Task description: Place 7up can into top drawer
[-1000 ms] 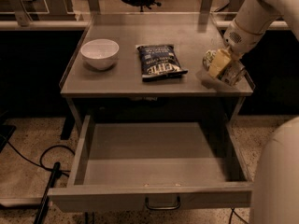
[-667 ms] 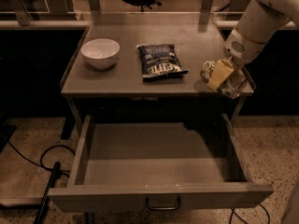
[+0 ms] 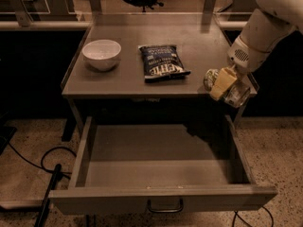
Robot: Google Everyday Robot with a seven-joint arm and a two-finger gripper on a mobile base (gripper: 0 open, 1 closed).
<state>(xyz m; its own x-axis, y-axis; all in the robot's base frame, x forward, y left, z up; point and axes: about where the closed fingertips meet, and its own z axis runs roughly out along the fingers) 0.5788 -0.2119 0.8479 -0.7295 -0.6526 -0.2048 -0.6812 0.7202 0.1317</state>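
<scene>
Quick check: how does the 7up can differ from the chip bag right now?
The 7up can is gripped in the pincer at the front right corner of the table, tipped on its side; the chip bag lies flat on that table, untouched. The 7up can is small, pale and cylindrical; the chip bag is larger, dark and flat. Both are outside the open top drawer.

view: single, high front, angled down | range: near | top drawer (image 3: 161,196) foreground | hand (image 3: 225,85) gripping 7up can (image 3: 209,78), right table (image 3: 199,37) edge
</scene>
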